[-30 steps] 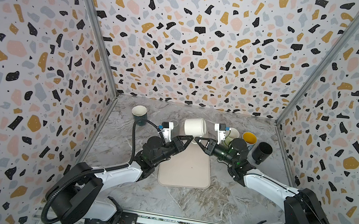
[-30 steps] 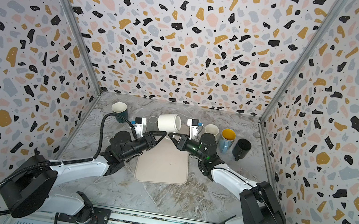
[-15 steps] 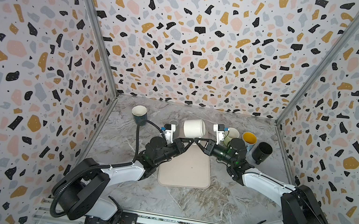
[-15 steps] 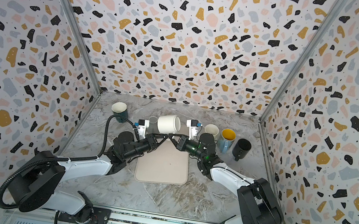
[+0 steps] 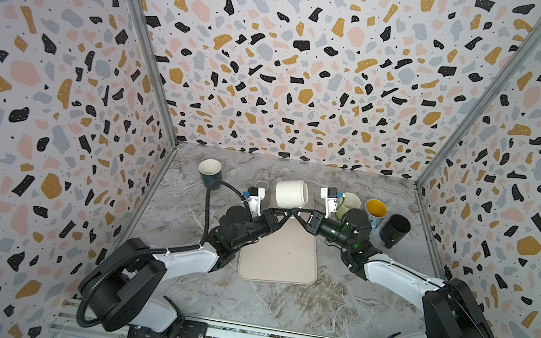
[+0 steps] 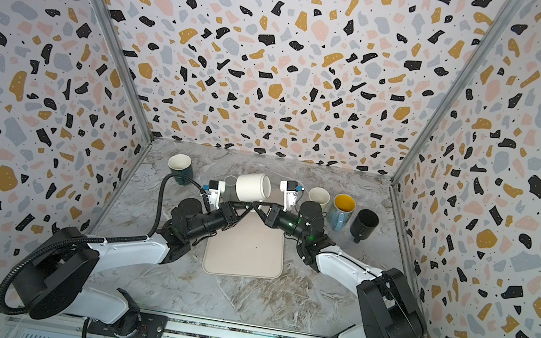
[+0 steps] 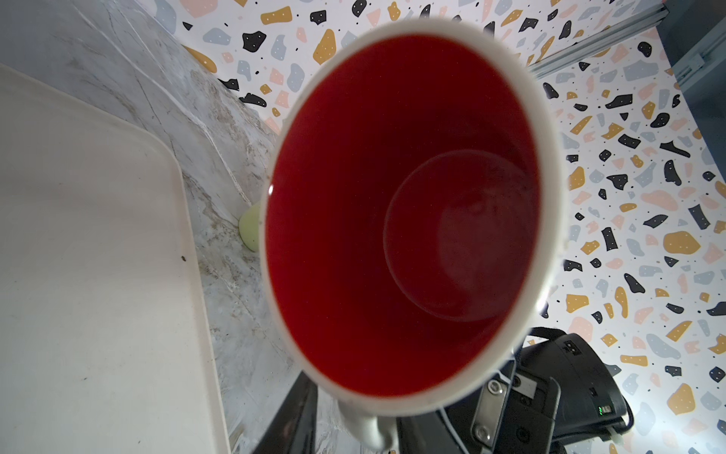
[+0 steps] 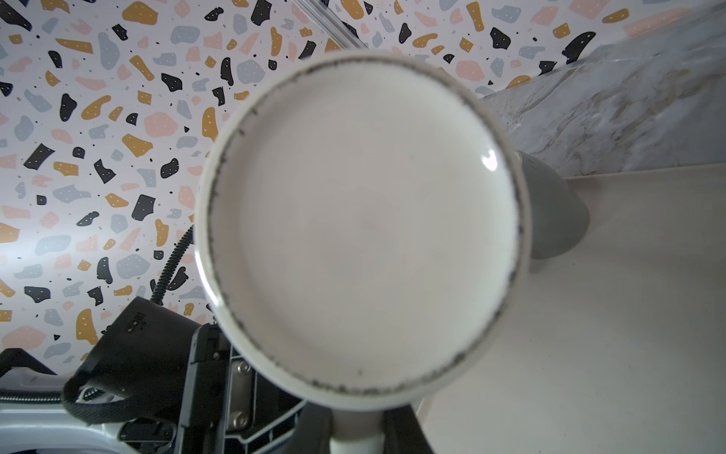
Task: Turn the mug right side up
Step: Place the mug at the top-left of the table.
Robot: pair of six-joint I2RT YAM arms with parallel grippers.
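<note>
The only writing I can find is a small mark on the black housing point(image 8: 137, 318) of the left arm, seen from the right wrist. It is too small for me to read.

The white mug point(image 5: 291, 192) hangs in the air on its side above the far edge of the beige tray point(image 5: 279, 253). Its mouth faces the left arm, its base faces the right arm, and its handle points down. The left wrist view looks straight into its red inside, and the right wrist view faces its flat base, which has a dark scuffed ring.

Room is tight at the back. A grey cup point(image 5: 261, 186) stands on the desk point(image 5: 275, 308) just beside the mug on the left arm's side. A teal mug point(image 5: 209, 174) stands farther off toward that side wall. On the other side, a pale mug point(image 5: 348, 205), a yellow-lined mug point(image 5: 375, 211) and a black mug point(image 5: 396, 228) stand in a row close around the right arm's wrist. The back wall is near behind them all. The widest bare stretch of desk lies between the tray's near edge and the rail.

Both grippers meet under the mug at the handle. The right gripper point(image 5: 299, 213) is clamped shut on the handle. The left gripper point(image 5: 287, 212) has a finger on each side of the same handle. I cannot tell whether it is pressing on it or only standing around it.
</note>
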